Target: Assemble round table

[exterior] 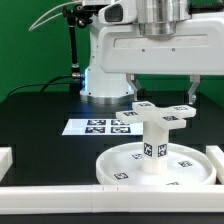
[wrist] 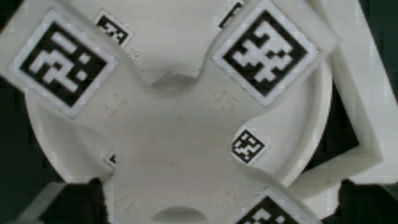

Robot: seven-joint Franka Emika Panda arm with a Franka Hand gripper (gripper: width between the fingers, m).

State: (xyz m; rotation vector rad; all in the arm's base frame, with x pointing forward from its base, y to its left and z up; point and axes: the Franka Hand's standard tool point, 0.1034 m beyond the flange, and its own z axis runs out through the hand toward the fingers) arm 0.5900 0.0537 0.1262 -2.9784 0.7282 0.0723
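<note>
One round disc [exterior: 160, 168], white, rimmed, lying flat on the black counter [exterior: 40, 120] in the lower right of the exterior frame; several small square tags on its face.

One short cylindrical leg [exterior: 152, 145], white, standing upright at the middle of the disc, two tags on its sides.

One cross-shaped base piece [exterior: 160, 113], white, sitting on top of the leg, with tags on its arms. In the wrist view its tagged arms [wrist: 178, 90] fill most of the frame at close range.

One marker board [exterior: 95, 126], flat, left of centre in the exterior frame, behind the disc and apart from it.

Three white border rails: one [exterior: 60, 190] along the lower edge of the exterior frame, just in front of the disc; one short piece [exterior: 5, 157] at the left edge, another at the right.

One gripper [exterior: 165, 88], jaws spread wide, holding nothing. It hangs directly above the cross-shaped base piece in the upper right of the exterior frame, a finger to either side; whether the fingers touch the piece cannot be told.
</note>
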